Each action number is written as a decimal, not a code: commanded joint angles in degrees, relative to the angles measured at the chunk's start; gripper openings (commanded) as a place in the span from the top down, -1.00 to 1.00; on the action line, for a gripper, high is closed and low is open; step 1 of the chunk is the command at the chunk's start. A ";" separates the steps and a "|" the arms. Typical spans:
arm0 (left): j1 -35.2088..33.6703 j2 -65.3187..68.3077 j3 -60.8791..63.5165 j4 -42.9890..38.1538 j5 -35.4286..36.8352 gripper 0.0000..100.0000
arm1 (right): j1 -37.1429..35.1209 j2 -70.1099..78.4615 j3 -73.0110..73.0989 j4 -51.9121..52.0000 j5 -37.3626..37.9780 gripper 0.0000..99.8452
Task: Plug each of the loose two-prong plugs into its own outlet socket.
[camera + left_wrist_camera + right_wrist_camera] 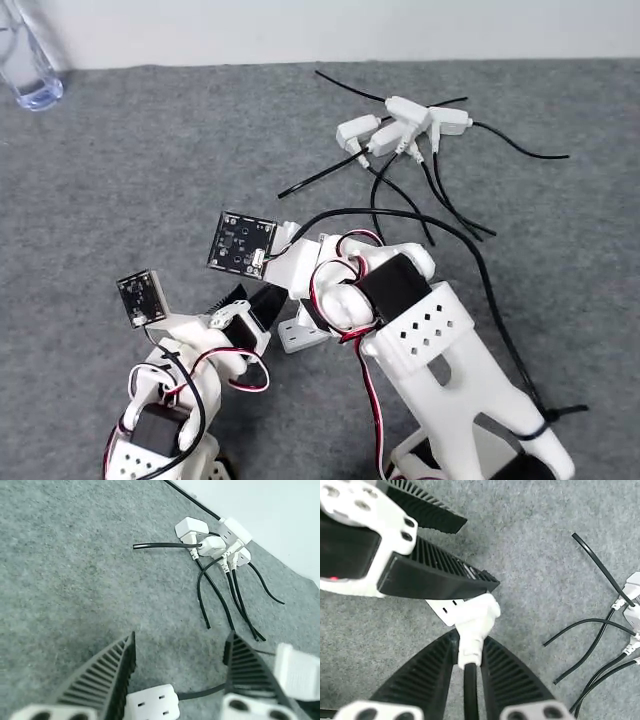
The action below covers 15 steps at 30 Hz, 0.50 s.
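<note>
1. Nearest, the right gripper [470, 642] is clamping the white plug [479, 616] at its neck, with the black cord trailing back between its fingers.
2. The plug's nose is meeting the socket block [445, 609]. We can't tell whether the prongs are in.
3. The left gripper [182, 639] is standing spread wide and gripping nothing. The socket block is lying between its jaws, and we're judging that one finger [435, 577] lying over it is bracing it.
4. We're reading the step as seating this plug. The next move is calling for a straight push along the prongs, with the block kept from sliding.
5. In the high view, open mat [130, 170] is stretching toward 10 o'clock.
6. At 1 o'clock the plug cluster [405, 122] is fanning cords toward 5 o'clock, limiting sweeps there.
7. Farthest, the mat's back edge is running along 12 o'clock, with a clear container [25, 75] sitting at 11.
</note>
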 commanded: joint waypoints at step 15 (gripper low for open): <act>-0.35 -0.44 -0.31 -0.44 -0.09 0.46 | 15.78 -2.15 -0.53 11.47 8.79 0.98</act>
